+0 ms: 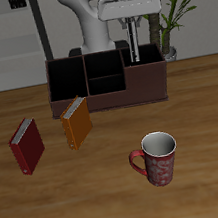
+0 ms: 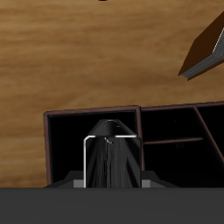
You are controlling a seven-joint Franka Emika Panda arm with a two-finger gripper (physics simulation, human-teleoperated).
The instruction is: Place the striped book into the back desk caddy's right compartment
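My gripper (image 1: 130, 23) is shut on the striped book (image 1: 135, 43), which hangs upright with its black and pale grey edge toward the table's front. The book's lower end sits inside the right compartment (image 1: 148, 57) of the back desk caddy (image 1: 109, 99), a long dark maroon box with dividers. In the wrist view the striped book (image 2: 109, 157) shows edge-on, standing in the dark, wide right compartment (image 2: 66, 144) between its maroon walls. Whether the book rests on the bay's floor is hidden.
An orange book (image 1: 76, 122) stands in front of the caddy near its other end, and a red book (image 1: 26, 146) stands beside it. A red patterned mug (image 1: 157, 158) sits nearer the table's front edge. A potted plant (image 1: 170, 9) stands behind the caddy.
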